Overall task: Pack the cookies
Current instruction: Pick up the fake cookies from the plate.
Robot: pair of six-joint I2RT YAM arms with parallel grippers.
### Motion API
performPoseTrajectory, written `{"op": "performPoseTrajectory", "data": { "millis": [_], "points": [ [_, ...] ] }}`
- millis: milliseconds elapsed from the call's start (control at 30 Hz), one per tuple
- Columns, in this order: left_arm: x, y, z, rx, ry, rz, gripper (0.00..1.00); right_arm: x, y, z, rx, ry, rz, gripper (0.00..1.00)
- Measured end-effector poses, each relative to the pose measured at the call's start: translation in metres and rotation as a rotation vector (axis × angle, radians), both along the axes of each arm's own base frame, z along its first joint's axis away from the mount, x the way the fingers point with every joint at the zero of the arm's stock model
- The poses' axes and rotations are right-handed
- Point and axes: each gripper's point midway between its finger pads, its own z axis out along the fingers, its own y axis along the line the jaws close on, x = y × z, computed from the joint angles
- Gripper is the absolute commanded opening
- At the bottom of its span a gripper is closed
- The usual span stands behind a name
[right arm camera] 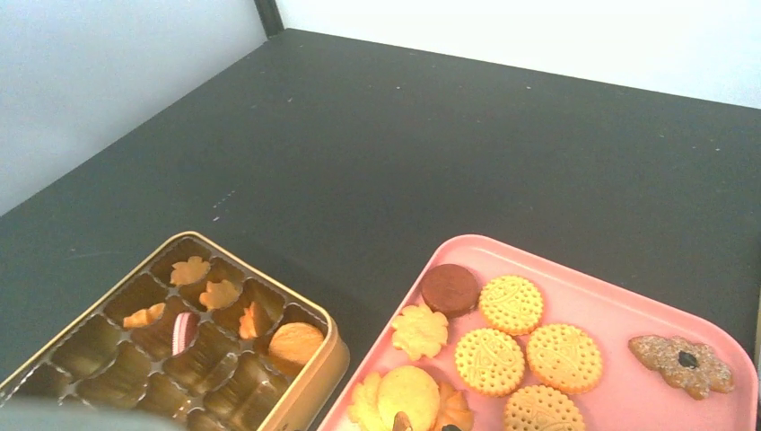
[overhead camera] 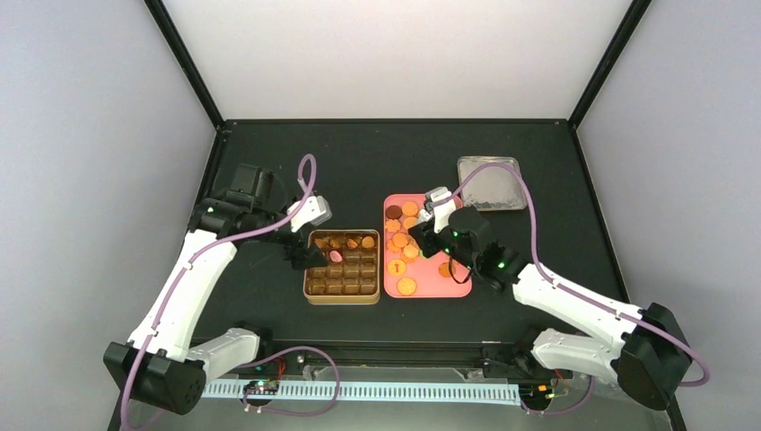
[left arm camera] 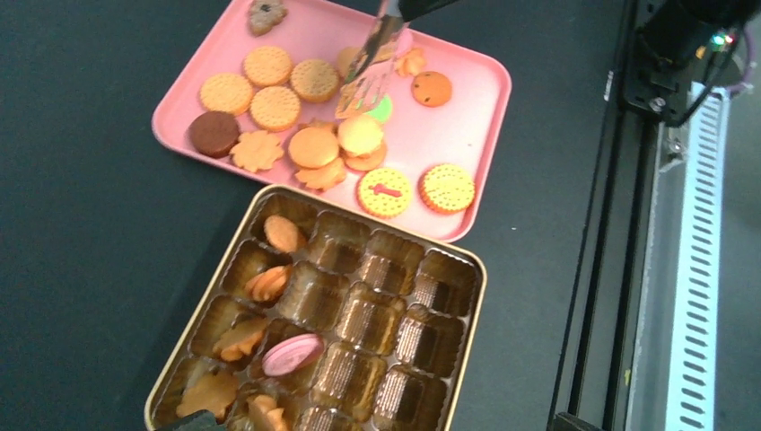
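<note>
Hovering at the left edge of the tin (overhead camera: pixel 341 299), the left gripper (overhead camera: pixel 303 257) is hanging with its fingers spread and is gripping nothing. In its wrist view two dark fingertips are showing, wide apart at the bottom edge. A pale pink cookie (left arm camera: pixel 292 354) is lying free just beside this claw, leaning tilted in a compartment one row in from the tin's far row. Orange cookies (left arm camera: pixel 267 283) are sitting in the far row next to it, and the compartments nearer the robot are holding nothing.

The right gripper (overhead camera: pixel 422 232) is hanging over the pink tray (left arm camera: pixel 467 90) and is grasping the metal tongs (left arm camera: pixel 366 76). The tips of the tongs are pointing down over the middle of the tray, just above a cluster of round and flower-shaped orange cookies (left arm camera: pixel 314 146). More cookies are lying loose around them on the tray, among them a dark brown one (left arm camera: pixel 214 133) near its far left corner.
</note>
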Motion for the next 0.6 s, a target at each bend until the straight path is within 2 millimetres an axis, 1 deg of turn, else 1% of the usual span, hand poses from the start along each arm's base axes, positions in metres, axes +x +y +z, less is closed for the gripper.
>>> {"op": "performPoseTrajectory", "data": {
  "millis": [133, 400, 467, 600],
  "points": [
    [0.012, 0.015, 0.001, 0.002, -0.002, 0.076, 0.99, 0.005, 0.000, -0.005, -0.018, -0.005, -0.014, 0.35],
    [0.047, 0.066, 0.003, 0.068, -0.044, 0.324, 0.99, 0.011, 0.007, -0.018, -0.038, 0.005, -0.007, 0.40],
    [0.052, 0.076, 0.006, 0.085, -0.069, 0.369, 0.99, 0.011, 0.010, -0.021, -0.042, 0.010, -0.001, 0.41],
    [0.055, 0.088, 0.011, 0.090, -0.090, 0.416, 0.99, 0.012, 0.012, -0.025, -0.047, 0.014, 0.005, 0.44]
  ]
}}
